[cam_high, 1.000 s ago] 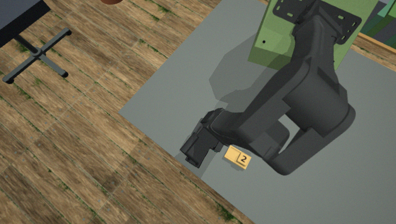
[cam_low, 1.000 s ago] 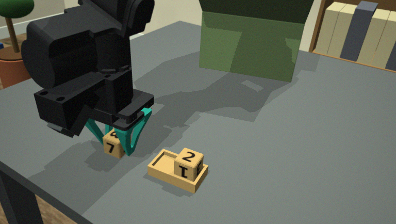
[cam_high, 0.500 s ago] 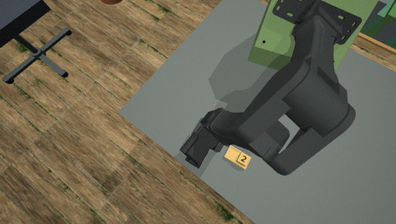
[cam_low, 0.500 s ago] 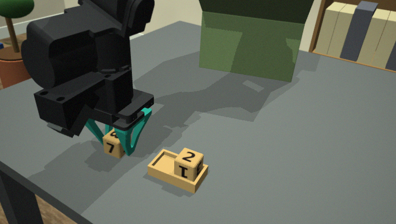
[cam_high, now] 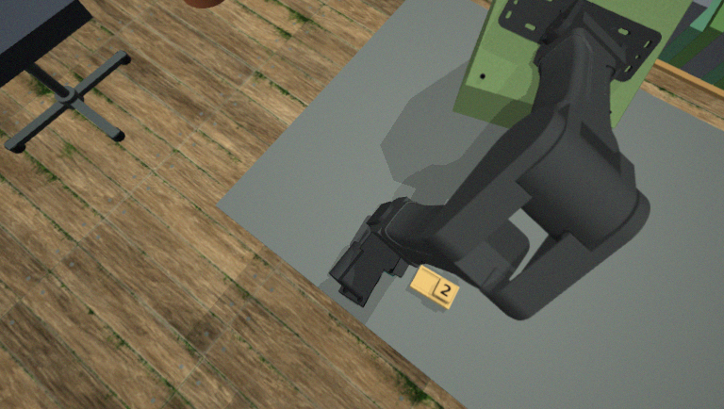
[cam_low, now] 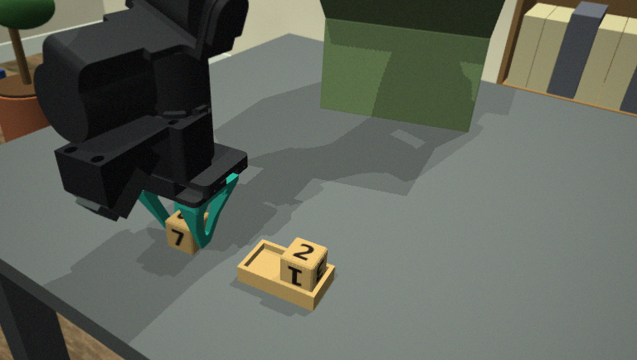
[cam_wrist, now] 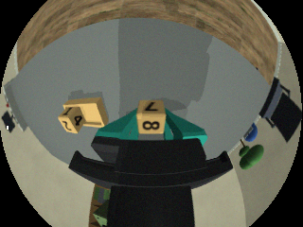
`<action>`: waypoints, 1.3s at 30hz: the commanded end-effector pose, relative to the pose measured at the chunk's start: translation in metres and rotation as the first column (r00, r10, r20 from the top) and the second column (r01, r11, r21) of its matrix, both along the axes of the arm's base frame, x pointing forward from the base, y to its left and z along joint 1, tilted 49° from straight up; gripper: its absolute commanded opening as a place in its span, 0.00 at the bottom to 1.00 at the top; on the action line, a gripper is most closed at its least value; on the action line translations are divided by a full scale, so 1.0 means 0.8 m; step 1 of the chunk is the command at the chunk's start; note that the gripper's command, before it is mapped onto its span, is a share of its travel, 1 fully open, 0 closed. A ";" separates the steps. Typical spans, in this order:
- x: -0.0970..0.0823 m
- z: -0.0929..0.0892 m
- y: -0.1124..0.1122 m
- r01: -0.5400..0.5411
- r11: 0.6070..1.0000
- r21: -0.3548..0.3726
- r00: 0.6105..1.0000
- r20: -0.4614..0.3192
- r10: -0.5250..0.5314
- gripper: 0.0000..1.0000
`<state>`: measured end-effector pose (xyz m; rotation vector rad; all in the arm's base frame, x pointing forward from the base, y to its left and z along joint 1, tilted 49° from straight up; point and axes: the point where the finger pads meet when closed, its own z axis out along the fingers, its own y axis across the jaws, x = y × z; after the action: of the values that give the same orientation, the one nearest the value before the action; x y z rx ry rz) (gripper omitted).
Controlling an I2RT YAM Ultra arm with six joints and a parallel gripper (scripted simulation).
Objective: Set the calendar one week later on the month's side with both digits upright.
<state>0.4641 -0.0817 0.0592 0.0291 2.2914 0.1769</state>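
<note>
My gripper points down, its teal fingers against two opposite sides of a wooden cube, shut on it. This cube is at table level beside the tray; whether it touches the table is hard to tell. It shows 8 on top and 7 on a side. The wooden tray lies flat, one half empty. The other cube stands in the other half, 2 on top and an upside-down 1 on a side in the exterior view. In the top view the arm hides the fingers and gripped cube.
The grey table's front edge is near the gripper. The green block bearing the arm's base stands at the back. A bookshelf, a plant pot and a chair stand beyond the table.
</note>
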 end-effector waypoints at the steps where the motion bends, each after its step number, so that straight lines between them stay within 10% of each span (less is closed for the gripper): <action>1: 0.002 0.005 -0.002 0.003 1.000 -0.003 1.000 0.012 -0.003 0.27; 25: -0.001 0.008 -0.002 0.003 1.000 -0.003 1.000 0.012 -0.003 0.27; 39: -0.077 0.073 -0.014 0.003 1.000 -0.004 1.000 0.012 -0.003 0.27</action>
<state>0.4133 -0.0951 0.1203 0.0324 2.2459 0.1453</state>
